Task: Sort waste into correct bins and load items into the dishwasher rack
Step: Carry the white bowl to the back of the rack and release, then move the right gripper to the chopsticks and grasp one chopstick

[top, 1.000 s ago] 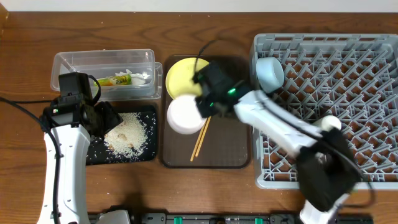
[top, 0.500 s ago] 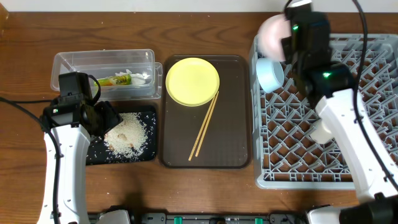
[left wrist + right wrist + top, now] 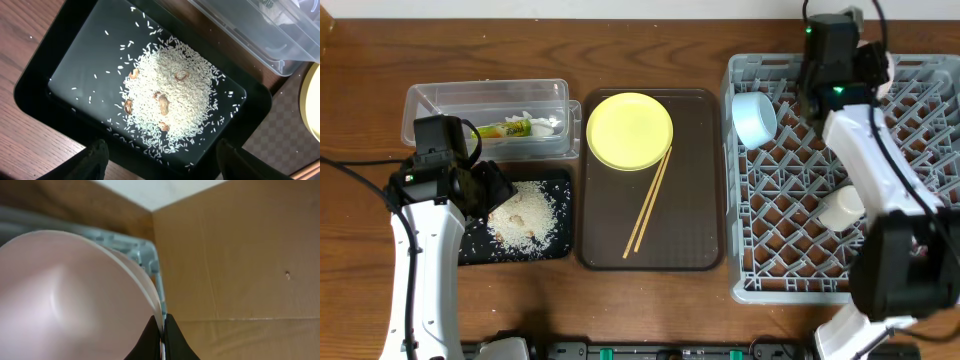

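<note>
Right gripper: fingers closed down to a thin gap on the rim of the white bowl, which hung on edge to the gripper's left in the wrist view. A grey corner of the dishwasher rack showed just beyond the bowl. Change over the last second: the bowl had left its spot beside the yellow plate, been lifted across, and now sat at the far edge of the rack, further along that edge than half a second earlier. Overhead, the right gripper stood above the far rows of pegs, with the light blue bowl on its left, already in the rack. The small cup lay nearer the robot, also among the pegs. Well off to the gripper's left, the brown serving tray held only the plate and the chopsticks. Judgement: bowl not yet released, and two items left to load after it. Left gripper: fingers wide apart, empty, unmoved across the three views, hovering over the rice piled in the black tray. Beyond that hand, the clear tub held the wrapper and tissue, so the waste looked sorted.
</note>
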Controlling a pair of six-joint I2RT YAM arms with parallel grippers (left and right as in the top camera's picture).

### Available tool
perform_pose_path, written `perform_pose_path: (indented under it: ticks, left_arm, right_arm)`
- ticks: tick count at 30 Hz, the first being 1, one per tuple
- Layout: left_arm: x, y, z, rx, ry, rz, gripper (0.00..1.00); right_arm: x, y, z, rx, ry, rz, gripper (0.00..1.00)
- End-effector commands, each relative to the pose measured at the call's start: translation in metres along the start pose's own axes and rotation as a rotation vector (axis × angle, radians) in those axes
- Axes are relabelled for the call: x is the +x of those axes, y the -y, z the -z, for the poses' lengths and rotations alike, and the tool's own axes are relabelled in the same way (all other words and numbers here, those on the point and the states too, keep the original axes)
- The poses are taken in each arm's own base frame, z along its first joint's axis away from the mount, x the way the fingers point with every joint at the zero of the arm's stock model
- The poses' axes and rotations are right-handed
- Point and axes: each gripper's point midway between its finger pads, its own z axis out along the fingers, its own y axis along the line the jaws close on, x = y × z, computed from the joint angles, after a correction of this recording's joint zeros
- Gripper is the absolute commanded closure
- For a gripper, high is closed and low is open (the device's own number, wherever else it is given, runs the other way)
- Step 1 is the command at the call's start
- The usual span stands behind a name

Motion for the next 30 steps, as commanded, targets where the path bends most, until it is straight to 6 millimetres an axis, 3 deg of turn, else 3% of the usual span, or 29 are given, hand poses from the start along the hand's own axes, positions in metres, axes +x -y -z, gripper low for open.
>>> perform_pose_path:
  ticks: [1,6,13,17,24,26,30]
  left_arm:
    - [0.0,-0.002,0.0,-0.006,0.001,0.009,0.28]
    - [0.0,-0.002,0.0,-0.006,0.001,0.009,0.28]
    - [0.0,-0.002,0.0,-0.006,0.001,0.009,0.28]
    - [0.0,-0.002,0.0,-0.006,0.001,0.009,0.28]
    - [0.0,-0.002,0.0,-0.006,0.001,0.009,0.28]
    - [0.0,-0.002,0.0,-0.006,0.001,0.009,0.28]
    - [0.0,-0.002,0.0,-0.006,0.001,0.009,0.28]
  right_arm:
    - [0.009,-0.004,-0.006,0.067,-0.056,0.003,0.99]
    - [0.006,-0.025,-0.002,0.042,-0.042,-0.032,0.99]
    - [-0.006,-0.055,0.021,-0.053,0.015,-0.006,0.99]
    - [0.001,-0.065,0.028,-0.083,-0.006,-0.058,0.99]
    - [0.024,-0.106,0.046,-0.303,-0.084,-0.159,0.99]
    - [0.027,-0.114,0.055,-0.385,-0.1,-0.195,0.96]
    - [0.022,-0.112,0.076,-0.493,-0.083,-0.221,0.67]
